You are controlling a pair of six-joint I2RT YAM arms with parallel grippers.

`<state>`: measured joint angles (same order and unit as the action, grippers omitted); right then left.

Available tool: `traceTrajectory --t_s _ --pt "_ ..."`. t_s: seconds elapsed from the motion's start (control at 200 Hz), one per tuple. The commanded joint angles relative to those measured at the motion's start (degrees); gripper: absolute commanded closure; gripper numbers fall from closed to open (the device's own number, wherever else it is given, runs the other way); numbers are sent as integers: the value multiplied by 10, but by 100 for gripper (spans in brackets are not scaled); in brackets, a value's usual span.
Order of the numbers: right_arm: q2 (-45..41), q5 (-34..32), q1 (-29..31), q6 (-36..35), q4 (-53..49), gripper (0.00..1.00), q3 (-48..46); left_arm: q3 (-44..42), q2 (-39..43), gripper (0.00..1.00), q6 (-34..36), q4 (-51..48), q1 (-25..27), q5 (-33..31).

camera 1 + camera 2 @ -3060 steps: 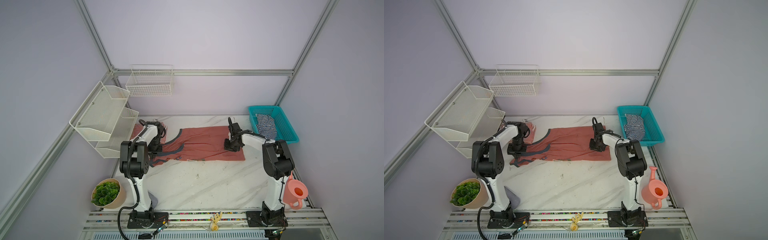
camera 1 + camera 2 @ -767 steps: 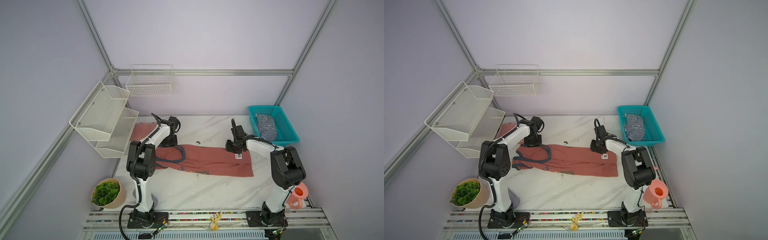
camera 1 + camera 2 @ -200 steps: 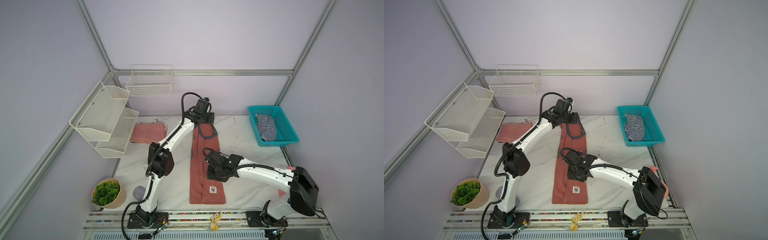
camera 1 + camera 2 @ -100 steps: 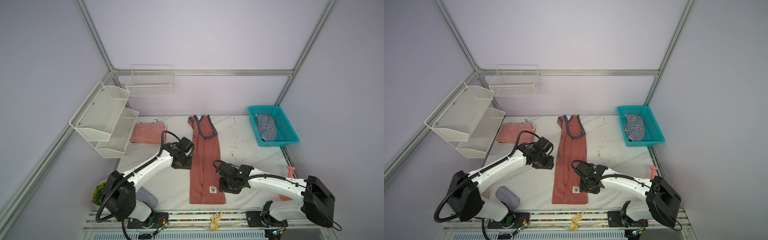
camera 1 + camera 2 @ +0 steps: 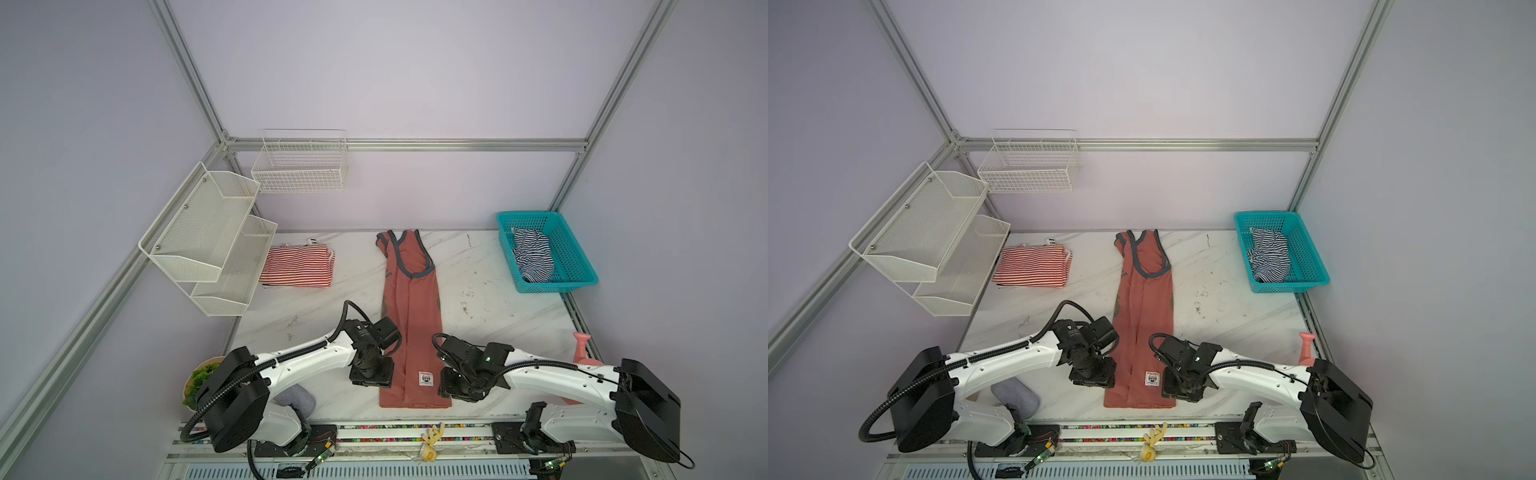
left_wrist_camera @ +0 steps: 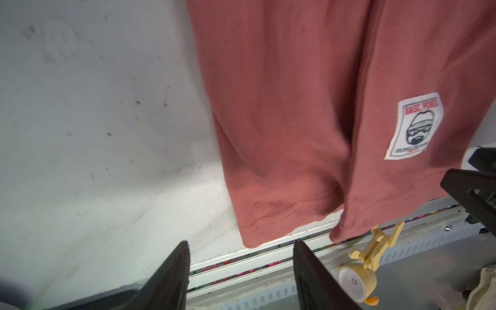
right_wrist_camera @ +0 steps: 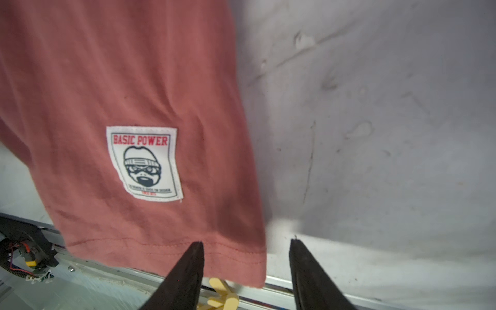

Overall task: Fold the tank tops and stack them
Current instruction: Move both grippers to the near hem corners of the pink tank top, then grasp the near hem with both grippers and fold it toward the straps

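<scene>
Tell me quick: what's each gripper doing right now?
Left gripper: open, holding nothing, by the salmon tank top near its hem.
Right gripper: open, holding nothing, at the same hem's other corner.

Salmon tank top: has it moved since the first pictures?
Yes. The salmon tank top turned from crosswise near the teal basket to lengthwise, hem frontward.

Salmon-red tank top (image 5: 411,316), dark grey trim, white badge patch (image 7: 145,163) nr hem: folded lengthwise into narrow strip, flat mid-table (image 5: 498,316), neck far, hem at front edge. Red-&-white striped tank top (image 5: 297,266): folded, flat, far left. Navy-&-white striped tank top (image 5: 532,255): crumpled in teal basket (image 5: 582,266), far right.
</scene>
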<state>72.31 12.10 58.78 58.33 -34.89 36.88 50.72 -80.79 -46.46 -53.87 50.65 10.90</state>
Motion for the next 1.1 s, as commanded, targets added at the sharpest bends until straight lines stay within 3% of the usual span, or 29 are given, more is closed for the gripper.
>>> traceTrajectory --t_s 0.0,0.29,0.625,0.77,0.935,0.985,1.095 --pt "3 14 16 32 20 46 -12 -34 3 39 -35 40 7 41" --pt "25 5 25 34 14 51 -5 -50 -56 39 -47 69 16 57" --pt "26 -5 26 41 14 54 -14 -69 -70 52 -56 88 26 69" --pt "32 -2 29 42 32 76 -14 -78 -66 65 -64 100 30 74" --pt "43 -1 37 42 40 100 -11 -86 -53 92 -67 102 31 78" --pt "42 -4 40 44 37 100 -10 -90 -44 100 -69 101 31 77" --pt "24 -14 47 54 21 100 -8 -101 -22 100 -80 101 31 77"
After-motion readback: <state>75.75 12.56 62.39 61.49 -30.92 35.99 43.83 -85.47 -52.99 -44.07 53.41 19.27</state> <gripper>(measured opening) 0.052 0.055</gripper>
